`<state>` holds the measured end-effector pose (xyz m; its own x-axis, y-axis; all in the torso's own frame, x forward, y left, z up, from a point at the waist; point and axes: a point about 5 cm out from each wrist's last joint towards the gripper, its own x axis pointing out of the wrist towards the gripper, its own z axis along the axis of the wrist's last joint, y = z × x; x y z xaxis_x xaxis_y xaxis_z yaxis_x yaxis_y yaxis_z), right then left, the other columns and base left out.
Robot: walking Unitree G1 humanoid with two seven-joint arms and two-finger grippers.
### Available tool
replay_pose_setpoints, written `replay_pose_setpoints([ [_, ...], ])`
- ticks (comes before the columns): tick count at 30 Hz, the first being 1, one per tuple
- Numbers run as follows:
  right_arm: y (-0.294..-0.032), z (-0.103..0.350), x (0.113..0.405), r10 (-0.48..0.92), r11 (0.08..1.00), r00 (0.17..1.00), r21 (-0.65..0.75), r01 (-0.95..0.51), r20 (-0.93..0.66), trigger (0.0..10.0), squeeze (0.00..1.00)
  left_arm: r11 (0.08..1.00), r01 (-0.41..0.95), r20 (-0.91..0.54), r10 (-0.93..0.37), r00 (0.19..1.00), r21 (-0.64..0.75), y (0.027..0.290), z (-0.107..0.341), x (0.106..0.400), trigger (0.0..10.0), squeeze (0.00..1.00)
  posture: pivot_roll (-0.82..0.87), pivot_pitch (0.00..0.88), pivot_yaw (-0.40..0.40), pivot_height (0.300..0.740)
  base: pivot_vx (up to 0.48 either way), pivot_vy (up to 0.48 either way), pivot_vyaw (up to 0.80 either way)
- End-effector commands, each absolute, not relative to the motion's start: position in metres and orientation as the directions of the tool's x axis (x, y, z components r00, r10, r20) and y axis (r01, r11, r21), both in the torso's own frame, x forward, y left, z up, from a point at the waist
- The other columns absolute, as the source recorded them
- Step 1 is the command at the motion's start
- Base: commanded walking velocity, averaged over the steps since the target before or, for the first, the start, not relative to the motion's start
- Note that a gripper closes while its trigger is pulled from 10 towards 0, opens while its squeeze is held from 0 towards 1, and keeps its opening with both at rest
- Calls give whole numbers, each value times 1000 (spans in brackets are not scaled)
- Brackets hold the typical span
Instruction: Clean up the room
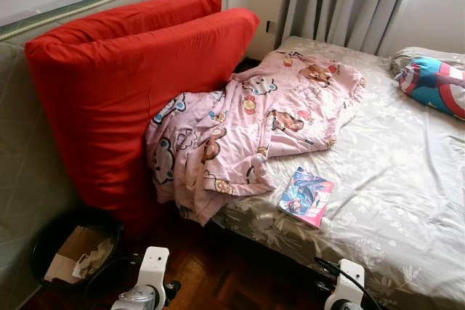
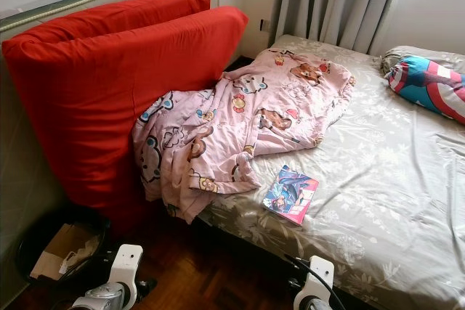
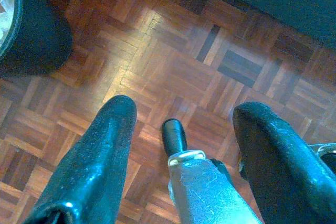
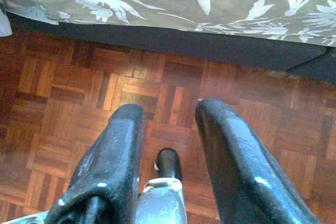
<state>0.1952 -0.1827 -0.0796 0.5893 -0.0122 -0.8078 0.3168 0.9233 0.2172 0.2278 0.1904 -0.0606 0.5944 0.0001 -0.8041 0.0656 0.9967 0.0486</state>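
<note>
A pink cartoon-print blanket [image 1: 247, 132] lies crumpled on the bed [image 1: 392, 186] and hangs over its near corner. A colourful book [image 1: 306, 197] rests flat on the grey floral sheet just right of the blanket. Both arms hang low at the bottom edge of the eye views, over the parquet floor. My left gripper [image 3: 181, 116] is open, with nothing between its fingers. My right gripper [image 4: 168, 111] is also open and empty, close to the bed's edge [image 4: 173, 3].
Two big red cushions [image 1: 138, 92] lean upright against a mattress [image 1: 22, 172] at the left. A black bin [image 1: 73, 245] with cardboard and paper stands on the floor below them. A red-white-blue pillow [image 1: 434, 83] lies at the far right of the bed; grey curtains [image 1: 341, 1] hang behind.
</note>
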Motion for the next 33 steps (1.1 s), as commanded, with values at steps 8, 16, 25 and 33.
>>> replay_pose_setpoints([
  [8,-185,-80,194,0,946,575,187,266,-818,10000,0,997,66,-800,-2,600,48,191,-60,229,10000,0,-29,0,-61,740,0,0,0],
  [16,-185,-80,193,10,953,574,182,242,-819,10000,0,996,68,-802,-1,597,49,191,-60,228,10000,0,-26,0,-63,740,0,0,0],
  [25,-184,-80,193,13,956,571,178,233,-821,10000,0,997,68,-802,-3,597,47,191,-60,228,10000,0,-26,0,-62,740,0,0,0],
  [33,-184,-80,194,17,958,570,176,226,-821,10000,0,997,68,-803,-3,596,47,191,-60,228,10000,0,-26,0,-61,740,0,0,0],
])
